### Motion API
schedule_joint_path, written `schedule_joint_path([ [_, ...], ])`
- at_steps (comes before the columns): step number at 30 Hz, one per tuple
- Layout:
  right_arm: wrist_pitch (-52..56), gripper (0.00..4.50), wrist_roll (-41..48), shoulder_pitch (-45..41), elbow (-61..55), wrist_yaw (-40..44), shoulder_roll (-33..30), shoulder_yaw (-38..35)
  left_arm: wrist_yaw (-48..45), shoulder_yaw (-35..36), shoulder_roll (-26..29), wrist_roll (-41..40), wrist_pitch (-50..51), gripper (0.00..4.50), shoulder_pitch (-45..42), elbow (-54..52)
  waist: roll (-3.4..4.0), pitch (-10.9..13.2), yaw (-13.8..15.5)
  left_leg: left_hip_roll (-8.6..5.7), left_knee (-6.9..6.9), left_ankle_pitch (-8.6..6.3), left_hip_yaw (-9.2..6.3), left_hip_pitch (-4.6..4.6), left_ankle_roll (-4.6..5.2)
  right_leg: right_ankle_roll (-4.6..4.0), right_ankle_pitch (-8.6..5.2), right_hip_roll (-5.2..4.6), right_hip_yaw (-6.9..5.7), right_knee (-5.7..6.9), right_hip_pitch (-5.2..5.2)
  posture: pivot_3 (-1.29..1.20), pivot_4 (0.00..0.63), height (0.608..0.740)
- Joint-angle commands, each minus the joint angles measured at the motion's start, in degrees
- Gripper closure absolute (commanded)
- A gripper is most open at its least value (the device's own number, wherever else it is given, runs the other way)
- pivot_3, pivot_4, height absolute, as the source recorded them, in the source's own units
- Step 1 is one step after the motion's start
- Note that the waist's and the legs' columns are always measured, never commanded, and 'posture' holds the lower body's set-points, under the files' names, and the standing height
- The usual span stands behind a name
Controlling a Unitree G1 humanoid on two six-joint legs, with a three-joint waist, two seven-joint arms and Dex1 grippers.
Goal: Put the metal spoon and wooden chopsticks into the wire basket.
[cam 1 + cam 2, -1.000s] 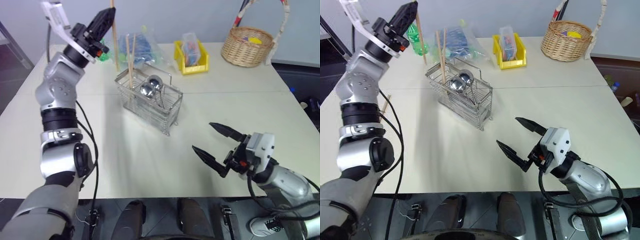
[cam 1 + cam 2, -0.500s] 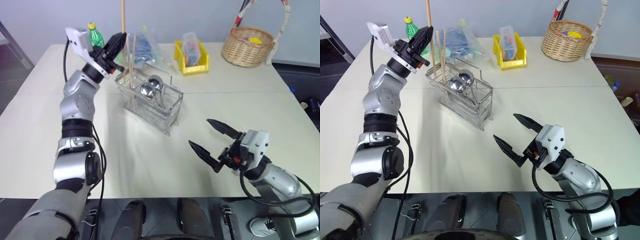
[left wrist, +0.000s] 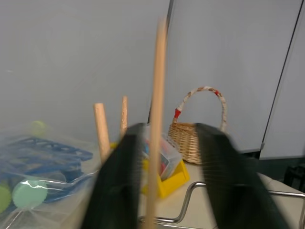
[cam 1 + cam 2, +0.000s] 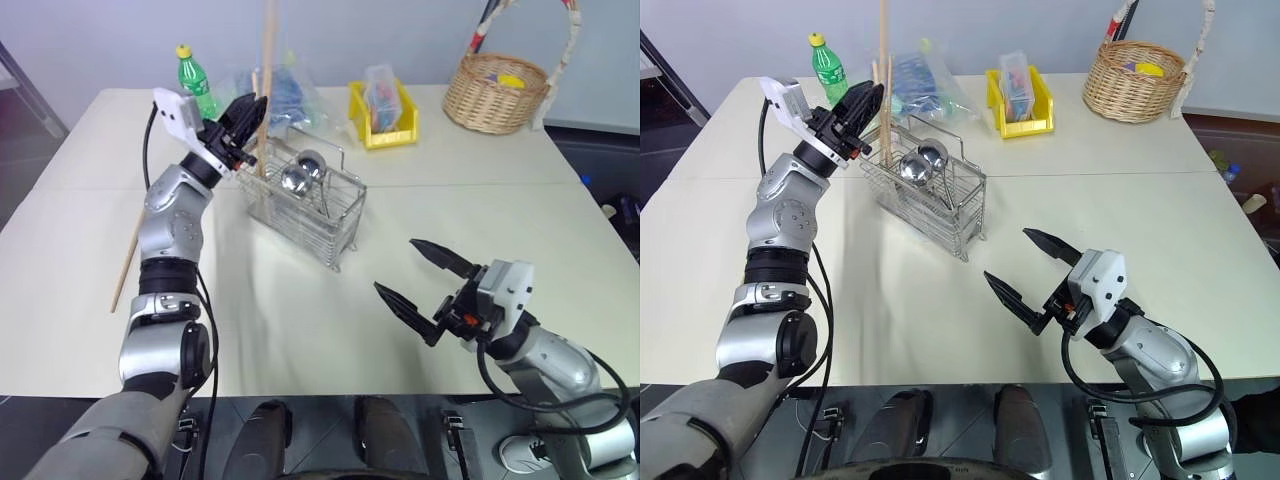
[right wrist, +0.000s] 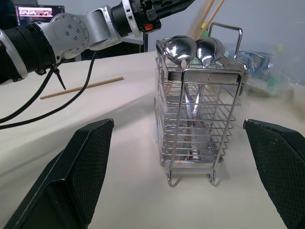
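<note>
The wire basket (image 4: pixel 318 215) stands left of the table's middle. A metal spoon (image 4: pixel 294 180) stands in it bowl up, with a second spoon (image 4: pixel 312 160) behind. My left gripper (image 4: pixel 250 115) is at the basket's far left corner, open. A long wooden chopstick (image 4: pixel 267 60) stands upright between its fingers (image 3: pixel 123 181), lower end down in the basket. Two shorter chopstick ends (image 3: pixel 101 129) rise from the basket beside it. Another chopstick (image 4: pixel 125 255) lies flat on the table to the left. My right gripper (image 4: pixel 395 265) hovers open and empty near the front right.
A green bottle (image 4: pixel 197 85) and a clear bag of blue items (image 4: pixel 290 90) sit behind the wire basket. A yellow bin (image 4: pixel 382 120) and a round wicker basket (image 4: pixel 497 90) stand at the back right.
My left hand has come down and right to the wire basket, lowering the upright chopstick into it. Its jaws have gone from shut on the stick to open. The right gripper has stayed put.
</note>
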Motion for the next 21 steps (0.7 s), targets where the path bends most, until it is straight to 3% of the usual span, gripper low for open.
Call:
schedule_joint_path([
  [1, -0.5, 0.00, 0.9, -0.2, -1.6, 0.1, -0.3, -0.6, -0.8, 0.2, 0.8, -1.6, 1.2, 0.70, -0.7, -3.8, 0.00, 0.0, 0.0, 0.00, 0.00, 0.00, 0.00, 0.00, 0.00, 0.00, 0.00, 0.00, 0.00, 0.00, 0.00, 0.00, 0.150, 0.740],
  [2, -0.6, 0.00, 0.9, -0.2, -1.5, 0.2, -0.3, -0.6, -0.9, 0.3, 1.0, -2.0, 2.0, 0.21, -0.8, -4.3, 0.00, 0.0, 0.0, 0.00, 0.00, 0.00, 0.00, 0.00, 0.00, 0.00, 0.00, 0.00, 0.00, 0.00, 0.00, 0.00, 0.150, 0.740],
  [3, -0.6, 0.00, 0.8, -0.3, -1.4, 0.2, -0.3, -0.6, -1.0, 0.3, 1.1, -2.2, 2.5, 0.04, -0.9, -4.7, 0.00, 0.0, 0.0, 0.00, 0.00, 0.00, 0.00, 0.00, 0.00, 0.00, 0.00, 0.00, 0.00, 0.00, 0.00, 0.00, 0.150, 0.740],
  [12, -0.2, 0.00, 3.0, -2.4, -0.3, 4.9, -2.7, -0.5, 4.0, 6.6, 8.2, -9.9, 12.6, 0.04, -8.1, -8.6, -0.02, 0.0, -0.3, 0.01, -0.01, 0.00, -0.01, 0.02, 0.00, 0.00, 0.00, 0.02, 0.00, 0.02, -0.02, 0.00, 0.150, 0.740],
  [15, -0.1, 0.00, 4.0, -2.8, 0.1, 7.3, -4.3, -0.6, 7.3, 7.9, 11.0, -8.5, 12.4, 0.04, -9.2, -6.8, 0.01, 0.0, -0.3, 0.01, -0.02, 0.00, -0.01, 0.04, 0.00, 0.00, 0.00, 0.01, 0.00, 0.01, 0.01, 0.00, 0.150, 0.740],
  [18, -0.8, 0.00, 4.6, -3.5, 1.5, 11.2, -6.5, -0.6, 14.8, 6.6, 17.8, -0.1, 12.0, 0.04, -6.9, -3.0, 0.02, 0.0, -0.5, 0.01, -0.01, 0.00, -0.01, 0.07, 0.00, 0.00, 0.00, 0.02, 0.00, 0.02, 0.02, 0.00, 0.150, 0.740],
  [21, -1.2, 0.00, 5.2, -4.2, 2.8, 13.6, -7.7, -0.9, 20.9, 4.0, 23.2, 6.0, 18.5, 0.04, -2.5, -2.9, 0.02, 0.0, -0.6, 0.04, -0.05, 0.00, 0.00, 0.12, 0.00, 0.00, 0.00, 0.08, 0.02, 0.04, 0.01, 0.00, 0.150, 0.740],
])
